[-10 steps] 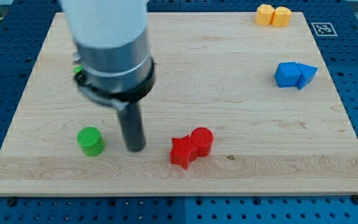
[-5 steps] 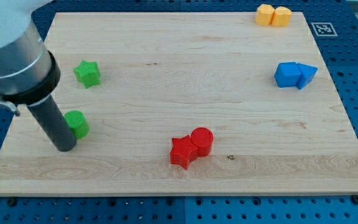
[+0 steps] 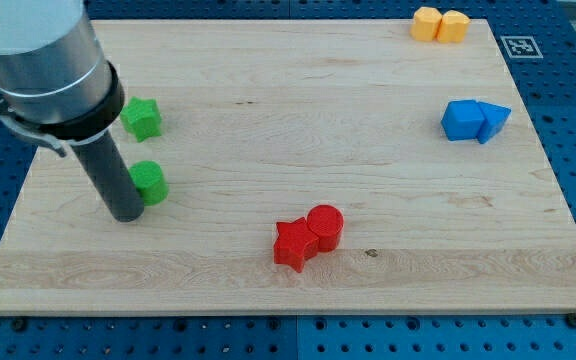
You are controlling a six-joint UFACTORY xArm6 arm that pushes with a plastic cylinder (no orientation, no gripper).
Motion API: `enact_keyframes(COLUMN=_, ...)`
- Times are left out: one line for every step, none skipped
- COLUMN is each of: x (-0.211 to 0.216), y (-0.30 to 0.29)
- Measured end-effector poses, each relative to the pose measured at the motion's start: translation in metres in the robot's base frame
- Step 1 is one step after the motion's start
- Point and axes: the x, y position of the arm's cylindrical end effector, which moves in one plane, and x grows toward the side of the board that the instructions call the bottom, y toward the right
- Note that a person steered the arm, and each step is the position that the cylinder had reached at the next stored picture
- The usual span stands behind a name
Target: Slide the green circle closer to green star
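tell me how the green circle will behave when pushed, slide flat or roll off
The green circle stands squat on its flat face, so it probably slides rather than rolls. Its round side may slip off my tip, which sits beside it at the view's left.

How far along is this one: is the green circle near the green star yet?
Partly done: the green circle sits just below the green star near the view's left, but a gap of bare board separates them. In hand: my tip is at the circle's lower-left edge, apparently touching it. Left: push the circle toward the view's top to close that gap.
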Motion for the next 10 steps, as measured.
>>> enact_keyframes(x=-0.015, y=0.009)
enact_keyframes(x=-0.031, y=0.021)
enact_keyframes(x=-0.051, y=0.012)
enact_keyframes(x=-0.067, y=-0.007)
enact_keyframes(x=-0.048, y=0.008)
enact_keyframes(x=-0.017, y=0.018)
enact_keyframes(x=-0.028, y=0.061)
enact_keyframes(x=-0.05, y=0.057)
enact_keyframes(x=-0.071, y=0.041)
enact_keyframes(x=-0.086, y=0.025)
